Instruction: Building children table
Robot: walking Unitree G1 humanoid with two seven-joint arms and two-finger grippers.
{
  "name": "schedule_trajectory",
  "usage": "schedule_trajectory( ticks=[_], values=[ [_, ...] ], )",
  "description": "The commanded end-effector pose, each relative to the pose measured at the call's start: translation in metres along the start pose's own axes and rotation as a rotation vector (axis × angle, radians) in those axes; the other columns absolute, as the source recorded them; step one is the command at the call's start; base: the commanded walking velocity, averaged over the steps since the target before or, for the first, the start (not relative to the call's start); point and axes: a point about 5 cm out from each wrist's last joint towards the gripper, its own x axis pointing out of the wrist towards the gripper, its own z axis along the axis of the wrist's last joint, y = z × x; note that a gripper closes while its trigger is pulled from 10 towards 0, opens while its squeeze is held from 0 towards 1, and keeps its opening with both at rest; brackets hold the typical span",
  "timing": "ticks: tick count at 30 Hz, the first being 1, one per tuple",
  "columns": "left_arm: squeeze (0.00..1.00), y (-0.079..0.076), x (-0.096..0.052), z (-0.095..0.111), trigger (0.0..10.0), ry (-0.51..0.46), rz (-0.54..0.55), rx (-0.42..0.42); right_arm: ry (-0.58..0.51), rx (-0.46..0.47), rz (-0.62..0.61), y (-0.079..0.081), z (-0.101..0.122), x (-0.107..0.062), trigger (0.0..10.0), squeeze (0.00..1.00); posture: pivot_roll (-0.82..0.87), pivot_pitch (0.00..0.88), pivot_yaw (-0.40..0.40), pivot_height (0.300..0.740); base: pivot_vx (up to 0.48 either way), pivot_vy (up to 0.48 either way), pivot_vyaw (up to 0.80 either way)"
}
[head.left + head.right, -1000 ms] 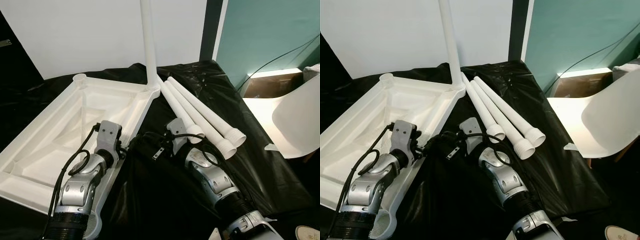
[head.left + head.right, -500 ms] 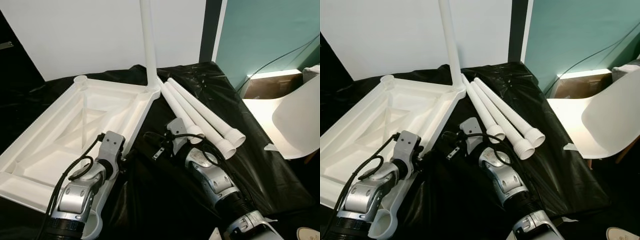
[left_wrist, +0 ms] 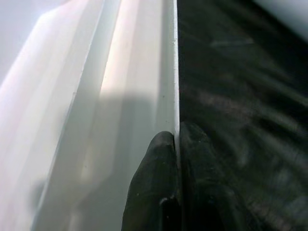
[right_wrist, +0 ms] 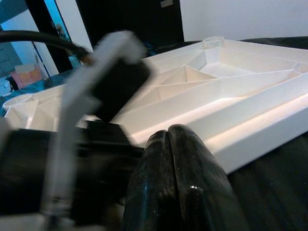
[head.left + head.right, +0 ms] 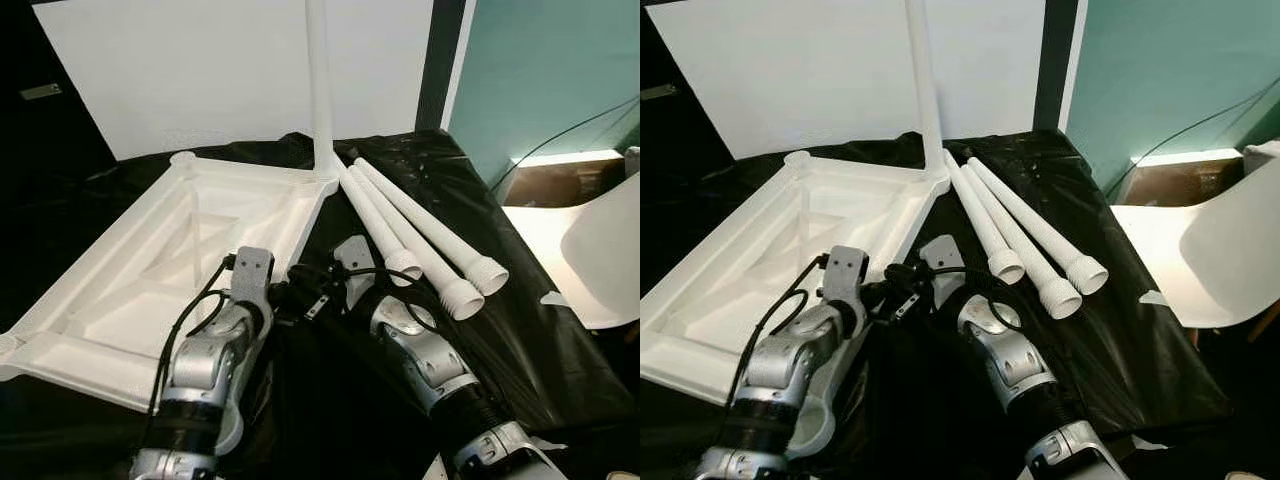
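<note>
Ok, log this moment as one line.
left gripper: shut on tabletop rim | right gripper: shut, beside rim | one leg upright | three loose legs

One tabletop (image 5: 120, 300). Four legs: one upright (image 5: 320, 80), three loose (image 5: 430, 245). One chair (image 5: 1220, 250). Two arms (image 5: 1005, 355).

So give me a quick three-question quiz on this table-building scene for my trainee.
1. True or false: one leg stands upright in a corner socket of the upturned tabletop.
2. How many loose legs lie on the black sheet?
3. The left end effector is: A) clamped on the tabletop's rim, B) holding a loose leg, C) hanging open in the air.

Key: 1 true; 2 three; 3 A.
</note>
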Motion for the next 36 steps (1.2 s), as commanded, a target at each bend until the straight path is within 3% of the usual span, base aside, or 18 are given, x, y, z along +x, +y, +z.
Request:
schedule_trajectory(
  ticks=[1, 2, 3, 4, 6, 11, 12, 13, 17, 19, 22, 23, 25, 26, 27, 28, 30, 36],
  values=[
    [0.00, 0.003, 0.005, -0.011, 0.4, 0.034, 0.048, -0.071, -0.004, -0.006, -0.006, -0.001, 0.000, -0.001, 10.0, 0.00, 0.12, 0.000, 0.048, 0.740, 0.000, 0.000, 0.00],
    [0.00, 0.003, 0.005, -0.011, 0.4, 0.034, 0.048, -0.071, -0.004, -0.006, -0.006, -0.001, 0.000, -0.001, 10.0, 0.00, 0.12, 0.000, 0.048, 0.740, 0.000, 0.000, 0.00],
    [0.03, 0.005, 0.005, -0.008, 9.4, 0.005, 0.067, -0.077, -0.004, -0.007, -0.007, -0.001, 0.000, -0.001, 10.0, 0.00, 0.12, 0.000, 0.048, 0.740, 0.000, 0.000, 0.00],
    [1.00, 0.008, 0.004, -0.005, 10.0, -0.032, 0.066, -0.102, -0.004, -0.006, -0.007, -0.001, 0.000, -0.001, 10.0, 0.00, 0.12, 0.000, 0.048, 0.740, 0.000, 0.000, 0.00],
    [1.00, 0.009, 0.003, -0.002, 10.0, -0.056, 0.063, -0.119, -0.004, -0.006, -0.007, -0.001, 0.000, -0.001, 10.0, 0.00, 0.12, 0.000, 0.048, 0.740, 0.000, 0.000, 0.00],
    [1.00, 0.002, -0.009, 0.012, 10.0, -0.148, -0.086, -0.125, -0.004, -0.005, -0.008, -0.001, 0.000, 0.000, 10.0, 0.00, 0.12, 0.000, 0.049, 0.740, 0.000, 0.000, 0.00],
    [0.92, -0.003, -0.016, 0.019, 10.0, -0.183, -0.154, -0.098, -0.003, -0.005, -0.007, -0.001, 0.000, 0.000, 10.0, 0.00, 0.12, 0.000, 0.048, 0.740, 0.000, 0.000, 0.00],
    [0.00, -0.006, -0.021, 0.022, 10.0, -0.202, -0.194, -0.079, -0.003, -0.005, -0.007, -0.001, 0.000, 0.000, 10.0, 0.00, 0.12, 0.000, 0.048, 0.740, 0.000, 0.000, 0.00],
    [0.00, -0.008, -0.038, 0.031, 10.0, -0.276, -0.307, -0.006, -0.002, -0.004, -0.005, -0.001, 0.000, 0.001, 10.0, 0.00, 0.13, 0.000, 0.048, 0.740, 0.000, 0.000, 0.00],
    [0.00, -0.008, -0.038, 0.031, 10.0, -0.276, -0.307, -0.006, -0.002, -0.004, -0.005, -0.001, 0.000, 0.001, 10.0, 0.00, 0.13, 0.000, 0.048, 0.740, 0.000, 0.000, 0.00],
    [0.09, -0.010, -0.072, 0.041, 10.0, -0.369, -0.559, 0.090, -0.001, -0.002, -0.005, -0.001, 0.000, 0.002, 10.0, 0.00, 0.14, 0.000, 0.045, 0.740, 0.000, 0.000, 0.00],
    [0.09, -0.010, -0.072, 0.041, 10.0, -0.369, -0.559, 0.090, -0.001, -0.002, -0.005, -0.001, 0.000, 0.002, 10.0, 0.00, 0.14, 0.000, 0.045, 0.740, 0.000, 0.000, 0.00],
    [0.07, -0.010, -0.083, 0.037, 10.0, -0.341, -0.663, 0.156, 0.000, -0.001, -0.004, -0.001, 0.000, 0.002, 10.0, 0.00, 0.14, 0.000, 0.043, 0.740, 0.000, 0.000, 0.00],
    [0.07, -0.010, -0.083, 0.037, 10.0, -0.341, -0.663, 0.156, 0.000, -0.001, -0.004, -0.001, 0.000, 0.002, 10.0, 0.00, 0.14, 0.000, 0.043, 0.740, 0.000, 0.000, 0.00],
    [0.00, -0.005, -0.084, 0.033, 10.0, -0.304, -0.664, 0.214, 0.000, -0.004, 0.000, -0.001, 0.000, 0.003, 10.0, 0.00, 0.14, 0.000, 0.043, 0.740, 0.000, 0.000, 0.00],
    [0.00, -0.005, -0.084, 0.033, 10.0, -0.304, -0.664, 0.214, 0.000, -0.004, 0.000, -0.001, 0.000, 0.003, 10.0, 0.00, 0.14, 0.000, 0.043, 0.740, 0.000, 0.000, 0.00],
    [0.00, 0.009, -0.087, 0.021, 10.0, -0.204, -0.667, 0.306, -0.001, -0.007, 0.004, -0.001, 0.000, 0.003, 10.0, 0.00, 0.14, 0.000, 0.043, 0.740, 0.000, 0.000, 0.00],
    [0.00, 0.026, -0.090, 0.000, 10.0, -0.036, -0.659, 0.393, -0.003, -0.008, 0.001, -0.001, 0.000, 0.003, 10.0, 0.00, 0.14, 0.000, 0.043, 0.740, 0.000, 0.000, 0.00]
  ],
)
